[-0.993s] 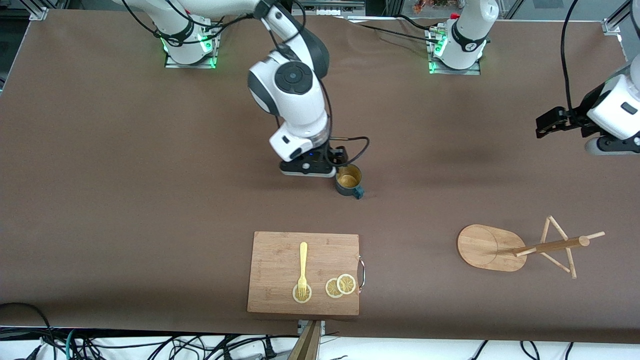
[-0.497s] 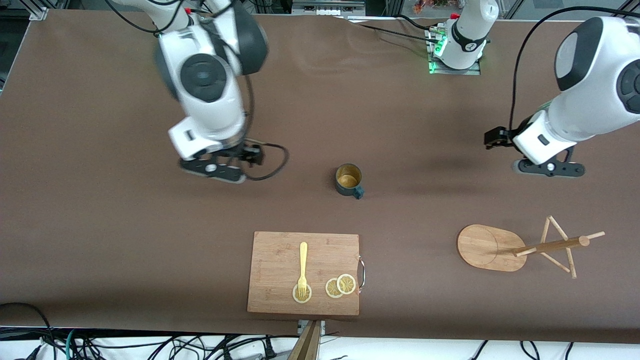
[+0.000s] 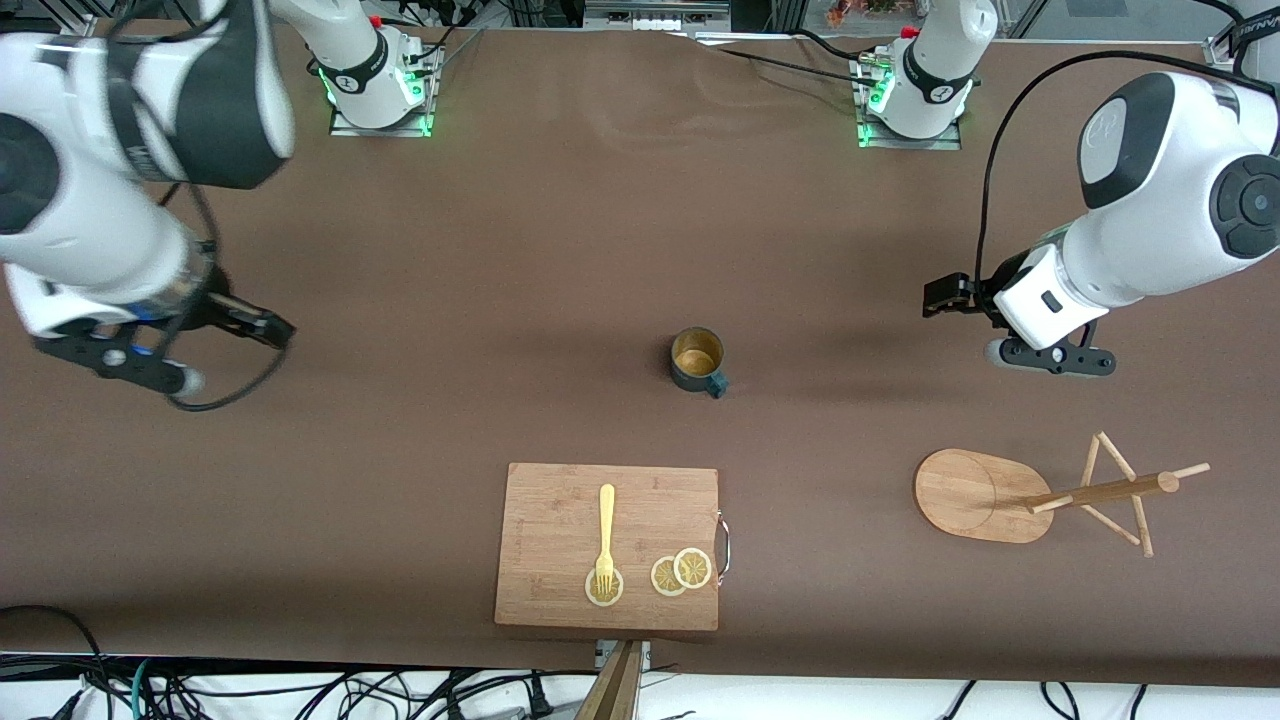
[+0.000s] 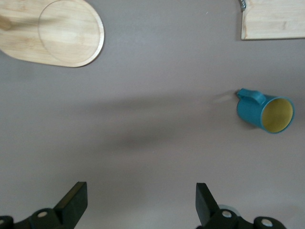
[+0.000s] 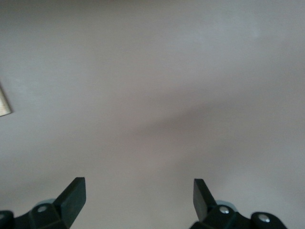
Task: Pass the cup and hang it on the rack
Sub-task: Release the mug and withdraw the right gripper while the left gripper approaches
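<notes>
The dark teal cup [image 3: 697, 360] stands upright on the brown table near its middle, handle toward the front camera; it also shows in the left wrist view [image 4: 264, 110]. The wooden rack [image 3: 968, 495] with its pole and pegs [image 3: 1100, 490] stands toward the left arm's end, nearer the camera than the cup; its oval base shows in the left wrist view [image 4: 57, 33]. My left gripper [image 3: 1050, 356] [image 4: 140, 202] is open and empty over bare table between cup and rack. My right gripper [image 3: 110, 362] [image 5: 138, 198] is open and empty over bare table toward the right arm's end.
A rectangular wooden cutting board [image 3: 560, 500] with a yellow fork [image 3: 605, 530] and lemon slices [image 3: 680, 572] lies nearer the camera than the cup. Its corner shows in the left wrist view [image 4: 274, 19].
My right gripper has drawn away from the cup toward the right arm's end of the table. My left gripper has come in over the table toward the cup. The cup has not moved.
</notes>
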{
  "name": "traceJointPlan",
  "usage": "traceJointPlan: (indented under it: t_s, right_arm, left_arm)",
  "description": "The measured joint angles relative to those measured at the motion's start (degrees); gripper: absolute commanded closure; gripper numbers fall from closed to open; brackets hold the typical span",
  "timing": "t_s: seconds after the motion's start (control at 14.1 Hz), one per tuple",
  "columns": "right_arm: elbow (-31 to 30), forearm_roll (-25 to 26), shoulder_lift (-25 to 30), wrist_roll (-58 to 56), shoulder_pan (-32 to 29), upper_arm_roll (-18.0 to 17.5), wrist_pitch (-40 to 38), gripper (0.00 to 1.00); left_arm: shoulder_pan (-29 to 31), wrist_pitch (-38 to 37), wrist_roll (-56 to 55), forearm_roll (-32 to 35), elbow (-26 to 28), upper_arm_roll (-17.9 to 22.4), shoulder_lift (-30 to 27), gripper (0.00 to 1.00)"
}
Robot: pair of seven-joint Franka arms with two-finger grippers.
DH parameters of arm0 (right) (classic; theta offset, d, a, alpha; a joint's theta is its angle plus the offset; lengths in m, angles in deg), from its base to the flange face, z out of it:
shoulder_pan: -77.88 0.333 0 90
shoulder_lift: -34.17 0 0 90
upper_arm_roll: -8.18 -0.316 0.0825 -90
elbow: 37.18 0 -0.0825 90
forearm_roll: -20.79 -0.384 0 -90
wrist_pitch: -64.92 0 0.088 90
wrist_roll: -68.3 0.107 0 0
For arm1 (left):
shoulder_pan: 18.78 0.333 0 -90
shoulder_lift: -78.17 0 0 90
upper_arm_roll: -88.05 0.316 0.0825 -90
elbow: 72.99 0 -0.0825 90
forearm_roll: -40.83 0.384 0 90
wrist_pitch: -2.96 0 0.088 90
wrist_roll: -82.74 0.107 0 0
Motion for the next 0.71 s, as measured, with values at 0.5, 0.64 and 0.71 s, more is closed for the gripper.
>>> traceJointPlan:
  t_s: [0.5, 0.64, 0.71]
  right_arm:
    - [-0.9, -7.9, 1.1, -23.4, -5.6, 7.3, -2.4, 0.00]
    - [-0.9, -7.9, 1.5, -26.1, -5.8, 8.7, -4.4, 0.00]
    - [-0.9, -7.9, 1.7, -26.5, -5.9, 9.2, -5.0, 0.00]
  left_arm:
    - [2.7, 19.2, 0.5, -4.8, 12.0, -6.6, 0.7, 0.00]
    - [7.7, 23.5, 4.7, -5.0, 15.4, -13.1, 0.7, 0.00]
    - [9.3, 24.6, 7.2, -5.6, 16.5, -15.1, 0.7, 0.00]
